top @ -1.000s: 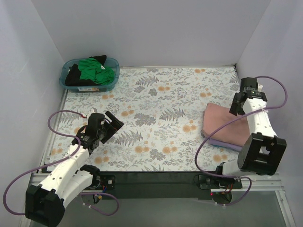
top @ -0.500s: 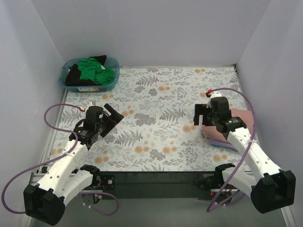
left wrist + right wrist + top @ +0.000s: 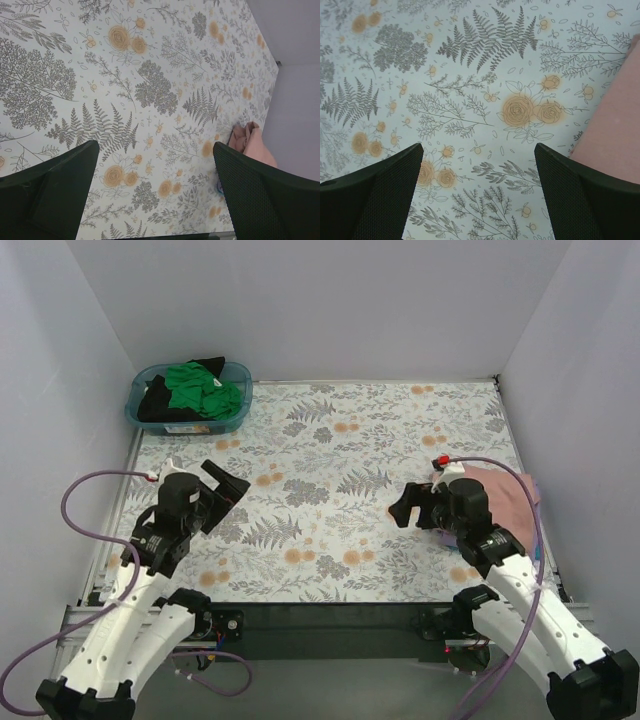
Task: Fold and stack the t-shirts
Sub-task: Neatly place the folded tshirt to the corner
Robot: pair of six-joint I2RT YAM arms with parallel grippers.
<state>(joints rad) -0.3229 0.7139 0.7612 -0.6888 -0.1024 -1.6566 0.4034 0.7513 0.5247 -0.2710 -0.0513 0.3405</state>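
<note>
A folded dusty pink t-shirt point(image 3: 505, 492) lies at the table's right side; a purple shirt under it is partly hidden by my right arm. It also shows in the left wrist view point(image 3: 250, 142) and at the right edge of the right wrist view point(image 3: 615, 135). A green t-shirt point(image 3: 205, 390) and a black t-shirt point(image 3: 155, 402) lie bunched in the teal basket point(image 3: 240, 415) at the far left. My right gripper point(image 3: 405, 508) point(image 3: 477, 195) is open and empty, just left of the pink shirt above the cloth. My left gripper point(image 3: 225, 485) point(image 3: 155, 195) is open and empty over the table's left side.
The floral table cloth point(image 3: 330, 470) covers the table. White walls close in the left, back and right sides. A purple cable point(image 3: 90, 485) loops beside the left arm, and another point(image 3: 500, 465) arcs over the pink shirt.
My right arm has swung from the far right, past the pink shirt, to its left side and drawn nearer. My left arm has risen.
</note>
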